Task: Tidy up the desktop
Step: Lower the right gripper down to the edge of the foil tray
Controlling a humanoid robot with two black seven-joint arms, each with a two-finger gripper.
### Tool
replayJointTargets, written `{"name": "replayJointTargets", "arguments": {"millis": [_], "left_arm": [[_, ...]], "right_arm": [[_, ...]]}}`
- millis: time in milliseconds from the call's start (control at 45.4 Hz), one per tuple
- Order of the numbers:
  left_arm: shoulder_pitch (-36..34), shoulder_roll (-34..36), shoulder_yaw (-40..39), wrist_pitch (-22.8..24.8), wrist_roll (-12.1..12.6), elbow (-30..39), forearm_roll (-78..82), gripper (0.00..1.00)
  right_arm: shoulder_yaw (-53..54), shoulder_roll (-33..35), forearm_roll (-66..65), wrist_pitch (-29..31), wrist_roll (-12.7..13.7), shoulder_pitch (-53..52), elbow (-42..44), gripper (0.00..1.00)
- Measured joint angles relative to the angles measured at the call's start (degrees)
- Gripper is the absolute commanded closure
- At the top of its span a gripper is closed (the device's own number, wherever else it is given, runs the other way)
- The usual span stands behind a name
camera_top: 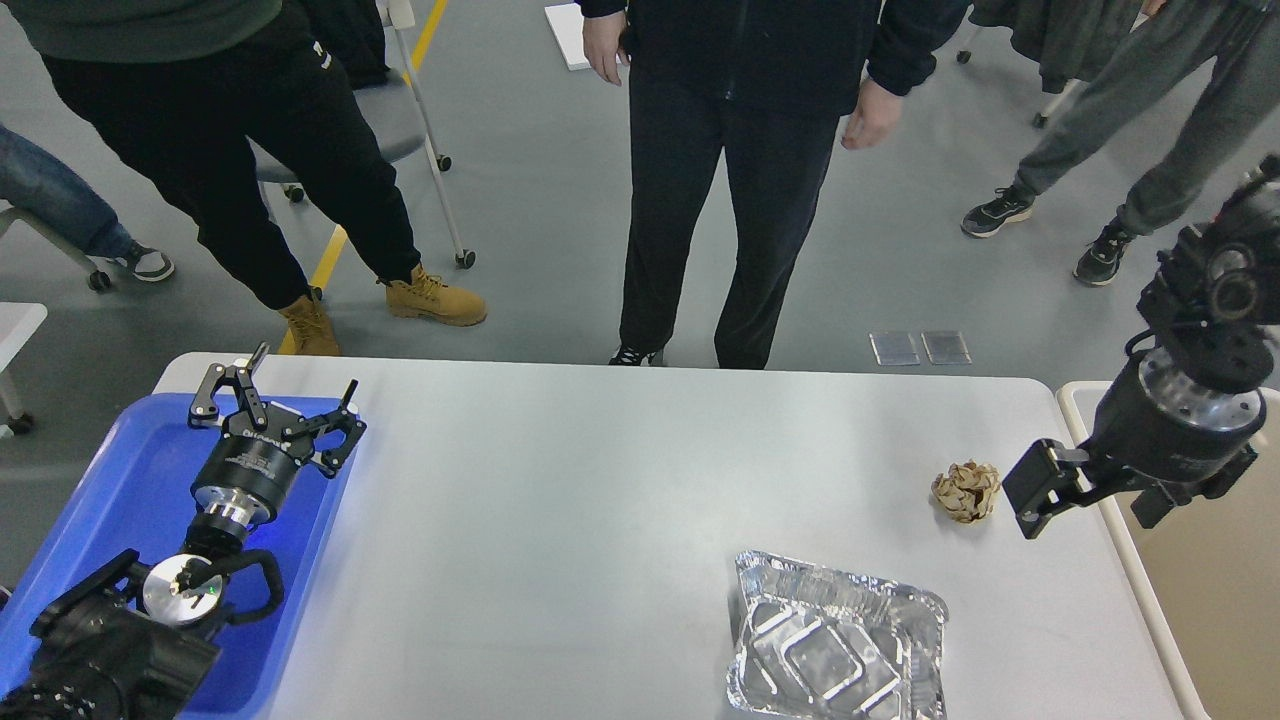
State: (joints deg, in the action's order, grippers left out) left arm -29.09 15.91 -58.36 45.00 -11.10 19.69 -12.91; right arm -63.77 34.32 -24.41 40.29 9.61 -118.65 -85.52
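The desktop [600,500] is a wide light grey-white tabletop. A crumpled brown paper ball [967,490] lies on it at the right. A crinkled empty foil tray [835,650] lies near the front edge. My right gripper [1038,488] hangs just right of the paper ball and well above it, over the table's right edge. It is dark and seen side-on, but its fingers can be told apart. My left gripper [283,402] is open and empty over the far end of a blue plastic tray [120,480].
A beige bin [1215,590] stands beside the table's right edge. Several people stand on the floor beyond the far edge, one [730,200] right at the middle. A wheeled chair [400,120] stands at the back left.
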Motion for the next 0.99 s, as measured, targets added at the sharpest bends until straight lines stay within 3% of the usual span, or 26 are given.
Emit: {"name": "replayJointTargets", "arguments": {"millis": [507,992], "left_arm": [[0.0,0.0,0.0,0.0,0.0,0.0,0.1,0.0],[0.0,0.0,0.0,0.0,0.0,0.0,0.1,0.0]], "right_arm": [[11.6,-2.5,-4.2,-2.6,0.0,22.4,11.9,0.0],[18.8,-3.3,-7.3,-5.6,-0.1,36.4,16.3,0.0]]}}
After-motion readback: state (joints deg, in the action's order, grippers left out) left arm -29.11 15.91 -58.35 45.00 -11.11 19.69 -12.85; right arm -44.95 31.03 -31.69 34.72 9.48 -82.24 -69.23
